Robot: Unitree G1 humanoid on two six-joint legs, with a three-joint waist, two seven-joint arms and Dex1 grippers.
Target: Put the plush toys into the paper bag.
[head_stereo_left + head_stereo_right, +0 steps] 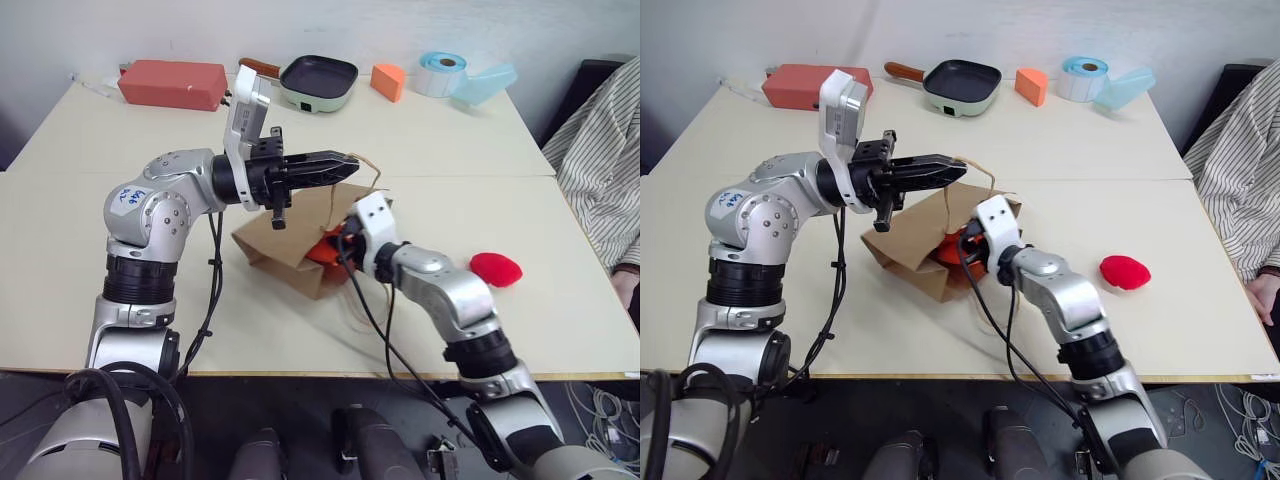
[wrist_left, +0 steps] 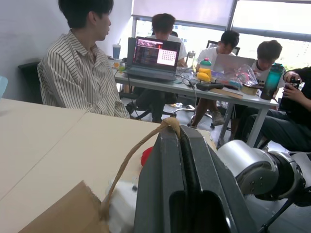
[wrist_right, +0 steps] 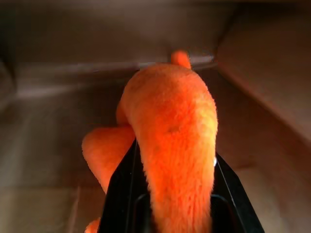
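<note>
- The brown paper bag (image 1: 293, 240) lies on its side in the middle of the worktop (image 1: 90, 250), its mouth turned toward the robot's right.
- The left gripper (image 1: 340, 166) hangs over the bag, its jaws pressed together on the bag's twisted cord handle (image 2: 141, 148), which loops up over their tip.
- The right gripper (image 3: 167, 160) is at the bag's mouth, its jaws pinching the orange plush toy (image 3: 170, 131); brown paper walls surround the toy in the right wrist view.
- The red plush toy (image 1: 496, 268) rests on the worktop to the right of the bag, apart from it and from both arms.
- Along the far edge stand a red box (image 1: 172, 83), a small pale-green frying pan (image 1: 318, 82), an orange foam wedge (image 1: 388, 81) and a roll of blue tape (image 1: 442, 72).
- A person in a striped shirt (image 1: 605, 160) sits at the right edge.
</note>
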